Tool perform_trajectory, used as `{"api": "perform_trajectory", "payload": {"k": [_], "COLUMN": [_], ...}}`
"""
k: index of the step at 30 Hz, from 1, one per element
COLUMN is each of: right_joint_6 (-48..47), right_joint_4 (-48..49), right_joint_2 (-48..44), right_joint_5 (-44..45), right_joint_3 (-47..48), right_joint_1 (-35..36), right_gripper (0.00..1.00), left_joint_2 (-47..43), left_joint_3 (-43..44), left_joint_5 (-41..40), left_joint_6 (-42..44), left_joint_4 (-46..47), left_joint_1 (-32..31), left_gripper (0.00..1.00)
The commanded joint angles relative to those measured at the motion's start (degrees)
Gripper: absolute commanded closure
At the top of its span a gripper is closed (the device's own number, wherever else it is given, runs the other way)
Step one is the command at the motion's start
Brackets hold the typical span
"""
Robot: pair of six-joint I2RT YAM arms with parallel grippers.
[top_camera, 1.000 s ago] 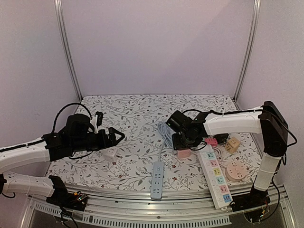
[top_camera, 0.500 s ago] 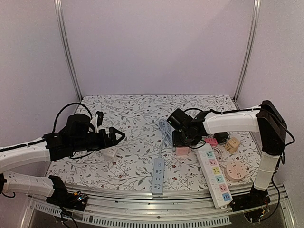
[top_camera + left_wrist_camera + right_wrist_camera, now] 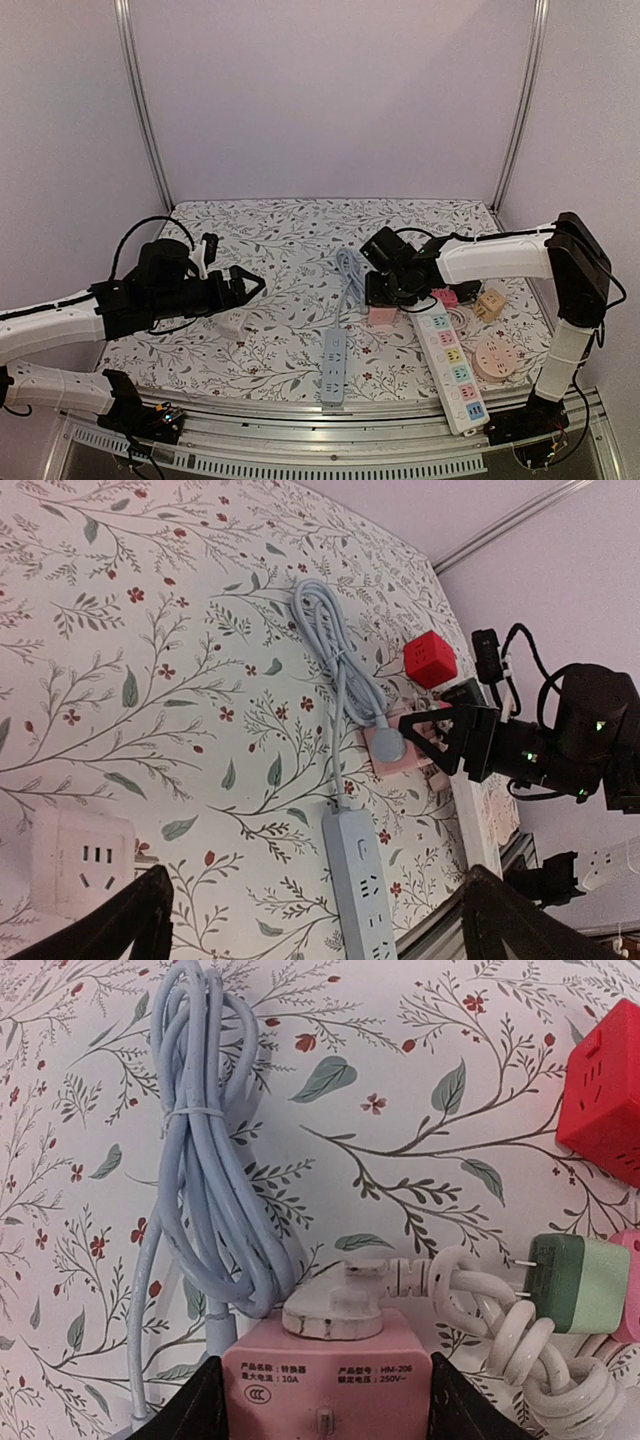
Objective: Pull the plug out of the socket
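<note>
The right end effector (image 3: 325, 1410) is clamping the pink socket (image 3: 330, 1370). Its two dark fingers (image 3: 195, 1410) are pressing against the block's left and right sides, with the jaws standing about half spread. The plug (image 3: 332, 1315), a flat greyish disc, is sitting at the socket's left face, just right of the middle of the floral bench (image 3: 290, 230). Its pale blue cable (image 3: 210, 1160) is lying beyond it in a tied bundle, and one strand is running back to a blue strip (image 3: 331, 368) near the bench's front edge. Just right of the socket, a coiled white cord (image 3: 500, 1330) is touching the block. A green adapter (image 3: 575, 1285) is lying beside that cord, and a red cube (image 3: 430, 658) is sitting a little farther back. A long white strip (image 3: 455, 370) with coloured outlets is stretching toward the front right. The left end effector (image 3: 248, 284) is hovering over the bench's left side, well apart from the socket. Its jaws are spread wide and gripping nothing, and a white outlet (image 3: 80, 862) is lying on the bench beneath it.
</note>
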Motion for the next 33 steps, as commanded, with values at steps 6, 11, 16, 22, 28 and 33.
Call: {"api": "perform_trajectory", "payload": {"k": [6,11,16,22,28,33], "right_joint_6": [-1.8,-1.8,-1.2,0.9,3.2,3.4], "right_joint_4": [7.3,10.2,11.3,4.2,-5.1,-6.9], "right_joint_2": [-9.0,-12.0,-12.9,-11.3,-7.4,-3.1], "right_joint_5": [-5.6,-6.2,-5.9,-0.8,4.6,4.6], "right_joint_3": [-3.6,-5.5,-6.7,-6.1,-1.8,1.7], "right_joint_1": [5.4,8.7,10.7,11.3,11.3,11.3], "right_gripper": [0.73,0.73,0.73,0.59,0.34,0.22], "left_joint_2": [7.2,13.8,20.3,24.9,25.6,25.4], "left_joint_3": [0.9,2.7,4.6,7.0,7.7,7.8], "left_joint_5": [3.9,6.0,6.8,7.6,6.8,6.5], "left_joint_6": [-2.0,-3.4,-5.2,-5.7,-5.4,-5.2], "left_joint_4": [9.9,14.8,18.4,19.6,18.8,18.0], "left_joint_1": [-3.6,-5.1,-5.6,-6.3,-6.8,-7.0], "left_gripper": [0.02,0.02,0.02,0.03,0.03,0.03]}}
